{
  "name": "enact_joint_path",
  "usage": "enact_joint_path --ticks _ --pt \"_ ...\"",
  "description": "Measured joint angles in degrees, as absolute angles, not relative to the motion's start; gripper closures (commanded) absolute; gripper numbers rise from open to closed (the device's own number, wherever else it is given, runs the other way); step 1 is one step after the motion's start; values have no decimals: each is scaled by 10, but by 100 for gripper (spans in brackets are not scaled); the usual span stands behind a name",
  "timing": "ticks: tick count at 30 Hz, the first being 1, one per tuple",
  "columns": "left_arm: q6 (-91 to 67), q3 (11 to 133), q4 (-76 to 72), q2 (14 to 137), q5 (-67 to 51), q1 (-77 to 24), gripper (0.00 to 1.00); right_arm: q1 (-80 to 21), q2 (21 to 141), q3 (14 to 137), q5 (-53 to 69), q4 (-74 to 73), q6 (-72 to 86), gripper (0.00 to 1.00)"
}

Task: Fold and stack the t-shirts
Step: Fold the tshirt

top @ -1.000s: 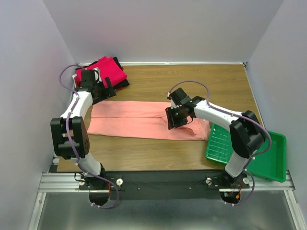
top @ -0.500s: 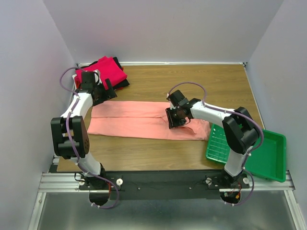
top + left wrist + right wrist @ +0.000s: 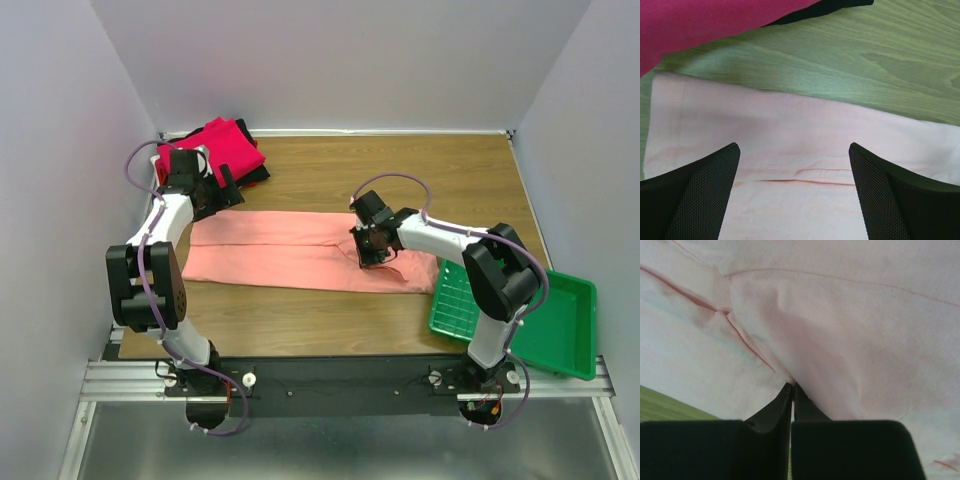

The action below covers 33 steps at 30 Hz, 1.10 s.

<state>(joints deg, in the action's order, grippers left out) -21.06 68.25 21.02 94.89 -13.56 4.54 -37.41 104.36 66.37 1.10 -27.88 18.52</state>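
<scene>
Salmon-pink t-shirt (image 3: 290, 252): folded into a long strip at centre frame, long axis running left to right across the table (image 3: 400, 170).
Right gripper (image 3: 791, 386): right of centre, on the strip's right portion, jaws clenched on a raised pleat of the cloth.
Left gripper (image 3: 795, 150): upper left, over the strip's left end, jaws spread wide, holding nothing.
Stack of folded t-shirts (image 3: 215, 145): upper-left corner, just beyond the left gripper.
</scene>
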Motion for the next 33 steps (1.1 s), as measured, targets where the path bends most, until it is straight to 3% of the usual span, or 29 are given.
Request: enact_joint_path --ticks 23,27,30,33 --pt "-203 675 211 949 -135 45 2 -375 1058 746 112 -374 183 95" --pt "-200 672 211 949 -135 45 2 -375 1067 746 131 -379 181 77" --pt "-199 672 211 950 -135 45 2 -376 1068 750 139 -385 178 52" --pt "-199 672 211 953 -135 45 2 -376 1068 759 145 -390 180 50"
